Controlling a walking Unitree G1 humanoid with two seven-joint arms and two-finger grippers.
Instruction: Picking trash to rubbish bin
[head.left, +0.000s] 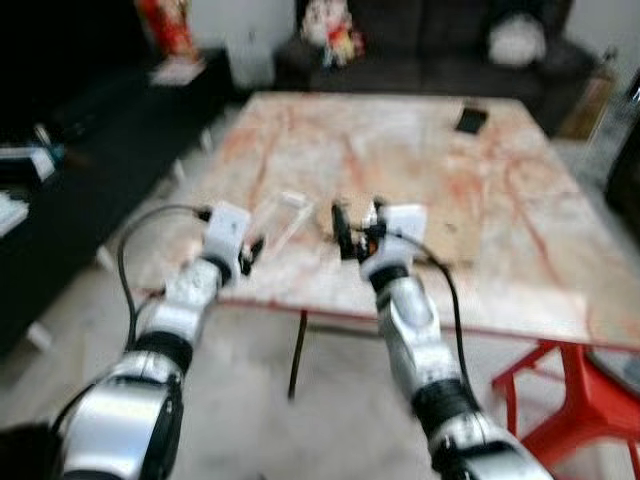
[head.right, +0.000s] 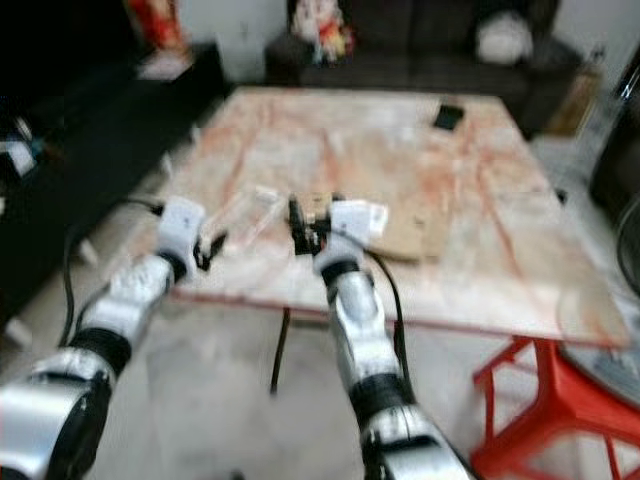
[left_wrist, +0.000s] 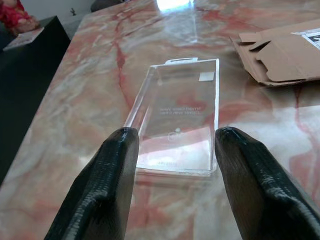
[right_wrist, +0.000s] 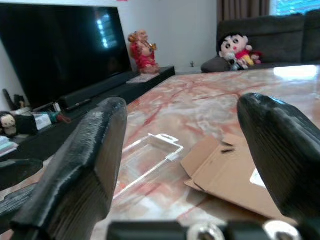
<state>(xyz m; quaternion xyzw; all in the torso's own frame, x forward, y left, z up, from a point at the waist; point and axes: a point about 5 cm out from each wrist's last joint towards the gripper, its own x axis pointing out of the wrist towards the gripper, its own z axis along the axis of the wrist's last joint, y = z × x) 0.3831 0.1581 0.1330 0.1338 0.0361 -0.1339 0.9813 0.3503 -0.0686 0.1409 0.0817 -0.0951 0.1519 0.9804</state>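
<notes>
Currently, the clear plastic package (left_wrist: 177, 122) lies flat on the marble bench (head.left: 420, 140), near its front edge, just beside a flattened cardboard piece (left_wrist: 282, 52). The left end effector (left_wrist: 172, 165) is released, its fingers straddling the package's near end without visible contact. The right end effector (head.left: 357, 228) hovers over the cardboard, also released. The package looks light, thin, slippery and easily crushed; gripping across its long side edges appears most secure.
</notes>
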